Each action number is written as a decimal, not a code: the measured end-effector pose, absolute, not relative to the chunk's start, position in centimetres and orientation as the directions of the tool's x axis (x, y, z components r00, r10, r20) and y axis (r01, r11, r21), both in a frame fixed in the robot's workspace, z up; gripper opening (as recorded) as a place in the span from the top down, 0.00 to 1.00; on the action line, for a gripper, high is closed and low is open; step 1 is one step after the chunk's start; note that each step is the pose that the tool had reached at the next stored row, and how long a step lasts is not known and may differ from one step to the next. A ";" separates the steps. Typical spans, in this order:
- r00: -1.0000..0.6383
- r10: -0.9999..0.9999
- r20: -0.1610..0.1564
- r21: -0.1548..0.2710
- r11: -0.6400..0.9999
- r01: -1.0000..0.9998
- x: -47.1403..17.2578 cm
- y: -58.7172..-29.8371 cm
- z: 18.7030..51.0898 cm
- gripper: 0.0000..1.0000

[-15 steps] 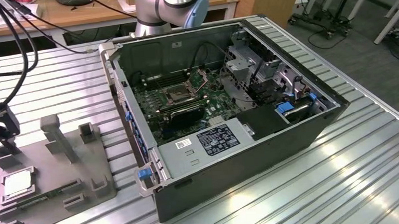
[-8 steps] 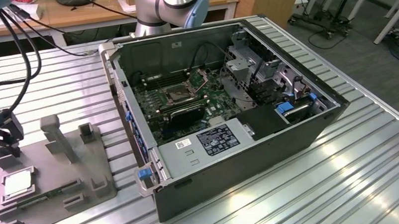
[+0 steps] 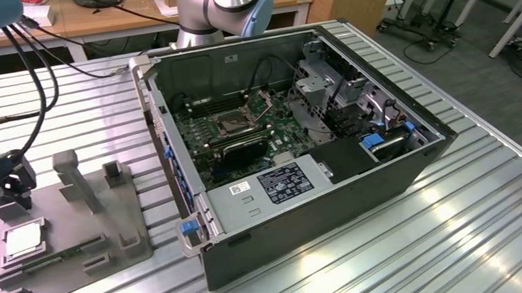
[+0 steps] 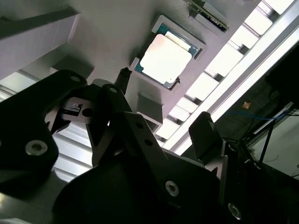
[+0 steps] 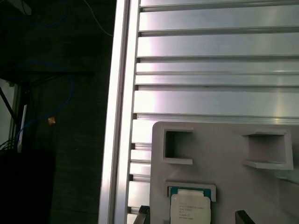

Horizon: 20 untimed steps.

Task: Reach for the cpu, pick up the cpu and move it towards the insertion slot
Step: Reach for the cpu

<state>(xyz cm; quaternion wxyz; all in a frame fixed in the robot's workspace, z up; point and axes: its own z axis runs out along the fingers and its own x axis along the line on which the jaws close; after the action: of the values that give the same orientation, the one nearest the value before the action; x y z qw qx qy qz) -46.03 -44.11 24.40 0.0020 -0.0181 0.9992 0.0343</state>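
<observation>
The cpu (image 3: 22, 238) lies flat in a recess of the grey plastic tray (image 3: 115, 210) at the exterior view's lower left; its silvery top shows in both wrist views (image 4: 166, 58) (image 5: 190, 207). My gripper (image 3: 10, 188) hovers just above the tray, close to the cpu, and is open. In the first wrist view the gripper (image 5: 194, 215) has one dark fingertip (image 5: 144, 212) on each side of the chip, apart from it. In the second wrist view the gripper (image 4: 163, 102) holds nothing. The insertion slot (image 3: 234, 124) sits on the green board inside the open computer case.
The open black computer case (image 3: 401, 174) stands mid-table on the slatted aluminium table (image 3: 472, 230). Upright grey posts (image 3: 75, 179) rise from the tray. A green circuit strip (image 3: 52, 261) lies in the tray beside the cpu. Cables (image 3: 33, 83) hang above my gripper. The table's edge (image 5: 119, 93) runs nearby.
</observation>
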 end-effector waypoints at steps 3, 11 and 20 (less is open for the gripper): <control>-0.999 -0.036 -0.005 0.073 0.997 -0.036 -46.0 -44.2 23.9 0.22; -0.999 -0.032 -0.006 0.081 0.996 -0.032 -46.0 -45.2 22.4 0.22; -1.000 -0.026 -0.006 0.090 0.996 -0.026 -45.6 -45.8 21.1 0.22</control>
<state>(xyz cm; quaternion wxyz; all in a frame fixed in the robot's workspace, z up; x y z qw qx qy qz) -45.55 -45.84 21.12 0.0023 -0.0129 0.9989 0.0453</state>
